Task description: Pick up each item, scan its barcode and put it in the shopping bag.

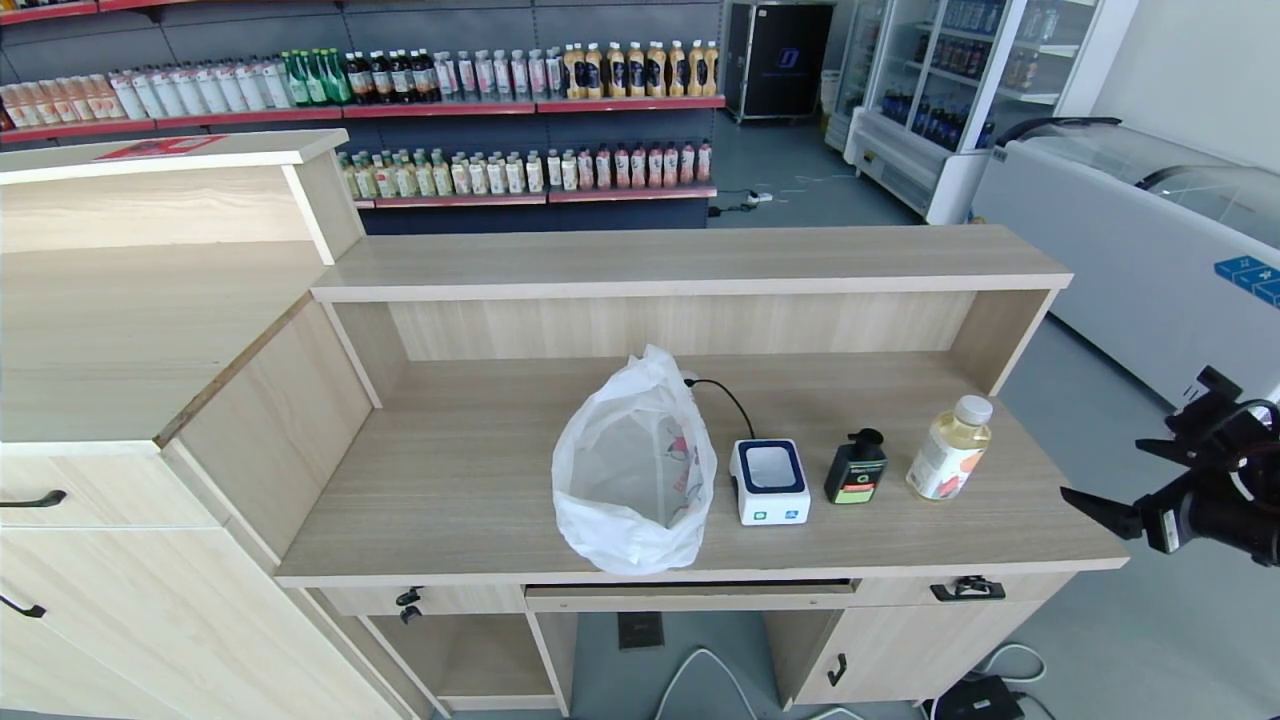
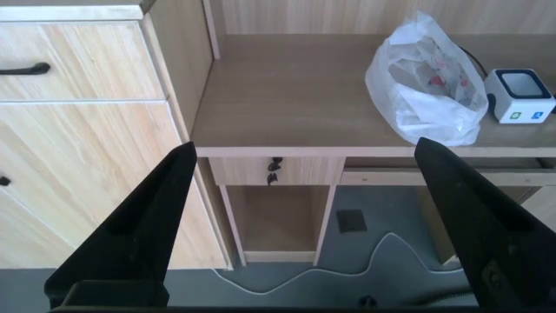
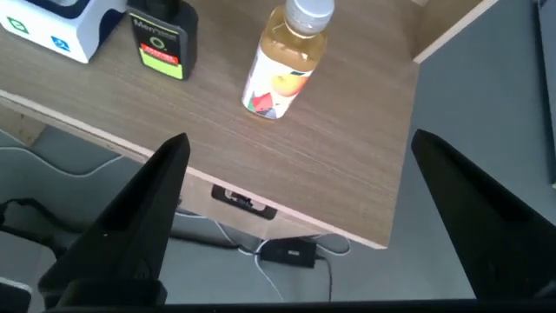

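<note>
**Pincers spread wide, both empty**

Desk [image 1: 450, 480] carries all the goods in a row. The white shopping bag [image 1: 632, 470] stands open near its middle. My right pincer [image 3: 297, 137] hangs off the desk's right end, gaping and holding nothing. My left pincer [image 2: 304, 146], equally gaping and empty, sits out front, left of the bag. The juice bottle [image 1: 950, 448] stands upright farthest right. The scanner [image 1: 768, 480] is just beside the bag, and the dark pump bottle [image 1: 856, 468] stands between scanner and juice.

Wood counter [image 1: 450, 480] stood on grey floor [image 1: 790, 160]. Bottle shelves [image 1: 630, 103] lined the back wall; fridge [image 1: 950, 100] and freezer [image 1: 1120, 250] sat right.
</note>
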{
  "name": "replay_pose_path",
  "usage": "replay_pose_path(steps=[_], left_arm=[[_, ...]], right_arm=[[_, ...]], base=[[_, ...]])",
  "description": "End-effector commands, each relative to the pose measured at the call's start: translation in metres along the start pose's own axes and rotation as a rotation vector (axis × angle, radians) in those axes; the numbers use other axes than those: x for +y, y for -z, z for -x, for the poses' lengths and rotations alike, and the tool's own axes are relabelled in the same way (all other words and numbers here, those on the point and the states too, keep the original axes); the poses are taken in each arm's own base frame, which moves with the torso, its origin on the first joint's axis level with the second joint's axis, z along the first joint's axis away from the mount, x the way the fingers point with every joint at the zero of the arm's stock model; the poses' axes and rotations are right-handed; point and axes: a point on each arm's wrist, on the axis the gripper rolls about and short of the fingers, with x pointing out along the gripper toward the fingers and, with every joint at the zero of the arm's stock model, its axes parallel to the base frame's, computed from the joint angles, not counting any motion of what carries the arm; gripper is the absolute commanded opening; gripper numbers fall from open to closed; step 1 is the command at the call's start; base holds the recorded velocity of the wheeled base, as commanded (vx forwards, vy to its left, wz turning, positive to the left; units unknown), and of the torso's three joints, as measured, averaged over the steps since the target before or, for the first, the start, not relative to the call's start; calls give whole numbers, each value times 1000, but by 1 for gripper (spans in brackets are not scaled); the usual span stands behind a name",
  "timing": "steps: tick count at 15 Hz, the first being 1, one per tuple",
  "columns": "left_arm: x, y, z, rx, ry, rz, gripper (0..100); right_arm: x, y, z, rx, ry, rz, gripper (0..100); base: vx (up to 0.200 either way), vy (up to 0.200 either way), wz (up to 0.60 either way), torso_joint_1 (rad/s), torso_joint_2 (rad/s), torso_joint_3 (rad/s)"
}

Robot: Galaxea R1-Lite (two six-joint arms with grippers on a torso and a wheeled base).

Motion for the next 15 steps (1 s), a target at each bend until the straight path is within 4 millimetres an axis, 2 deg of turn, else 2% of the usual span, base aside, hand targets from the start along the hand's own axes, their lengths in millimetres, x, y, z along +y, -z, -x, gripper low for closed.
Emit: replay_pose_path(steps=[1,7,8,15], left_arm=[[0,0,0,0,0,0,100],[0,0,0,0,0,0,100],[0,0,0,0,0,0,100],[0,0,0,0,0,0,100]], right_arm=[[-12,20,-31,-46,-30,87,100],[-22,38,-74,-73,-50,152,100],[-24,40,-86,-85,-54,177,100],[7,36,-128,-139,-187,186,100]], base=[[0,0,0,0,0,0],[0,0,0,0,0,0],[0,0,0,0,0,0],[0,0,0,0,0,0]])
